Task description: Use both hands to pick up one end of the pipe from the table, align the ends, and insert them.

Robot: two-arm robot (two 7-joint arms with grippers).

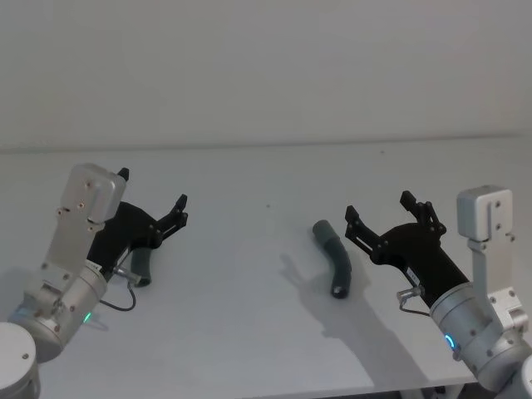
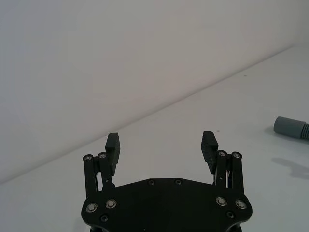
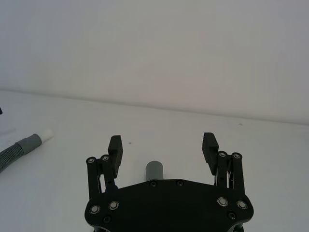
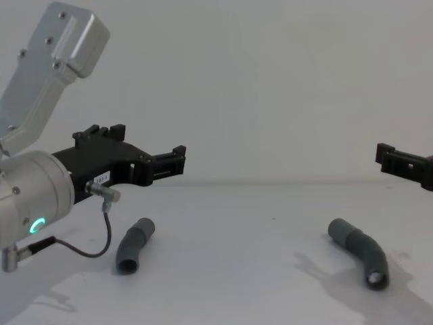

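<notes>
Two dark grey bent pipe pieces lie apart on the white table (image 1: 249, 341). The left piece (image 1: 141, 267) (image 4: 135, 245) lies partly under my left gripper (image 1: 154, 201) (image 2: 161, 141) (image 4: 141, 143), which hovers above it, open and empty. In the right wrist view this piece (image 3: 21, 146) ends in a white tip (image 3: 46, 135). The right piece (image 1: 334, 258) (image 4: 358, 256) shows an open dark mouth (image 4: 376, 277) at its near end. My right gripper (image 1: 379, 206) (image 3: 162, 143) (image 4: 400, 162) is open, raised just right of that piece, and a grey end (image 3: 155, 170) shows below its jaws.
A plain white wall (image 1: 266, 66) rises behind the table's far edge. A black cable (image 4: 88, 247) loops from my left wrist close to the left piece. Bare table surface lies between the two pieces.
</notes>
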